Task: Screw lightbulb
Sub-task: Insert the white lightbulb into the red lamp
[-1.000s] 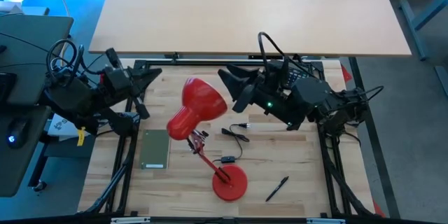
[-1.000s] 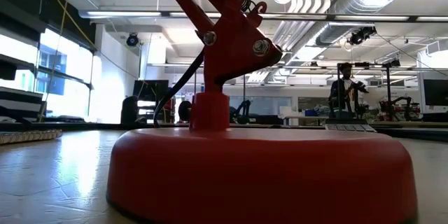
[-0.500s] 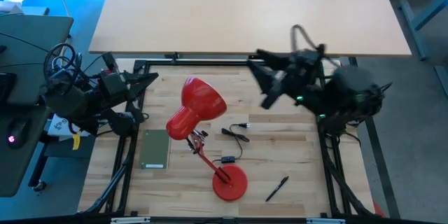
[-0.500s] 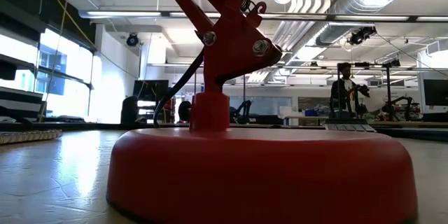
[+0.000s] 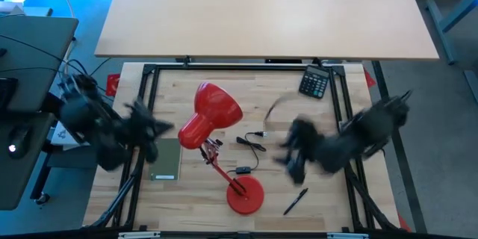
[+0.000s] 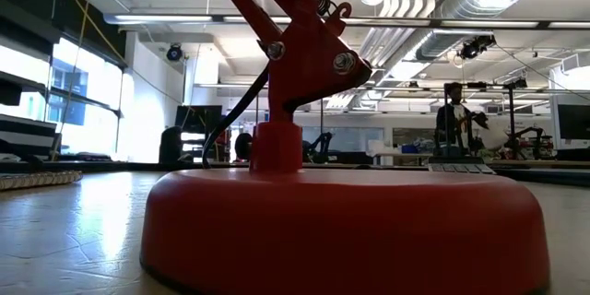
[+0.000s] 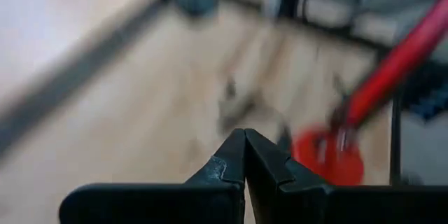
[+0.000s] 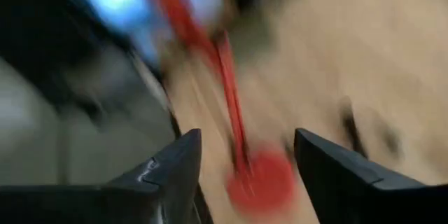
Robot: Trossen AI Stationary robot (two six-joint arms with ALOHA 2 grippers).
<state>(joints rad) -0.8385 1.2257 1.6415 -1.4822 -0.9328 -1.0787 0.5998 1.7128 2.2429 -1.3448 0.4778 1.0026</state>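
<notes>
The red desk lamp stands mid-table on its round base (image 5: 245, 195), its arm slanting up to the red shade (image 5: 212, 113). The base fills the low view (image 6: 341, 230). The lightbulb is out of view. My left gripper (image 5: 158, 128) is shut and empty at the table's left side, left of the shade; its fingertips meet in its wrist view (image 7: 245, 152), where the lamp base (image 7: 327, 158) shows ahead. My right gripper (image 5: 290, 157) hovers open and empty right of the lamp; its wrist view (image 8: 245, 155) looks at the lamp base (image 8: 260, 182).
A green pad (image 5: 166, 158) lies near my left gripper. The lamp's black cable and switch (image 5: 249, 149) run beside the arm. A black pen (image 5: 296, 201) lies near the front, right of the base. A calculator (image 5: 314, 82) sits at the far right.
Both arms have swung down and toward the table's near edge, both blurred by motion. My right gripper has come from the far middle to the table's right half beside the lamp, uncovering the calculator. My left gripper has moved from the far left corner to the green pad's far end.
</notes>
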